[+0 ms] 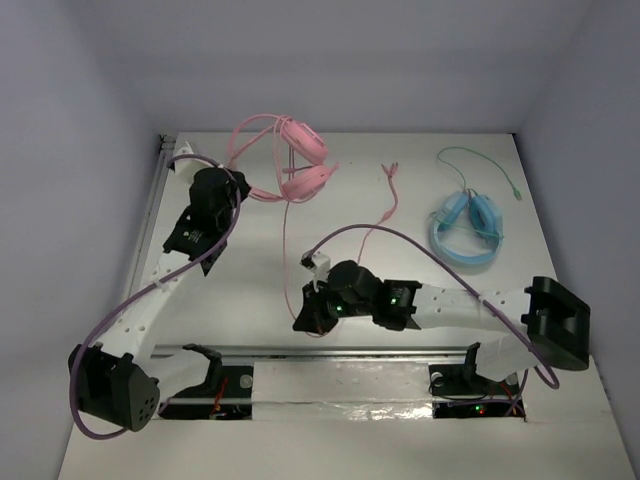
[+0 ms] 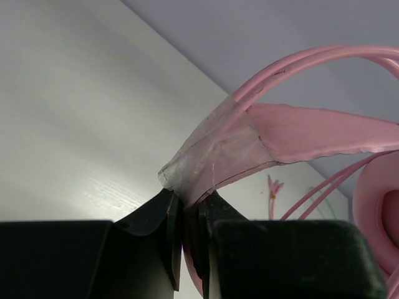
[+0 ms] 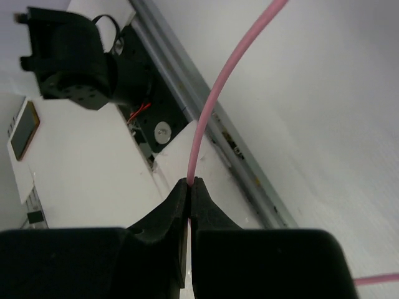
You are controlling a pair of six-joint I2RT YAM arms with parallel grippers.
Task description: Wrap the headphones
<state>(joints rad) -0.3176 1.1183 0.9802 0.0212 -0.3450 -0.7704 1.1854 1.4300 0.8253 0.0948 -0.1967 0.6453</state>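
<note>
The pink headphones (image 1: 297, 160) hang in the air above the far part of the table, ear cups together. My left gripper (image 1: 243, 190) is shut on their flat pink headband strap, taped with clear film (image 2: 218, 152), just left of the cups; its jaws (image 2: 186, 202) pinch the strap's end. The thin pink cable (image 1: 284, 255) runs from the cups toward me. My right gripper (image 1: 303, 322) is shut on that cable (image 3: 211, 106) near the table's front, jaws (image 3: 189, 182) closed around it. The cable's plug end (image 1: 392, 178) lies right of the cups.
Light blue headphones (image 1: 467, 226) with a green cable (image 1: 480, 160) lie at the far right. A metal rail (image 1: 350, 350) runs along the near edge by the arm bases. The left arm's base (image 3: 72, 59) shows in the right wrist view. Walls enclose the table.
</note>
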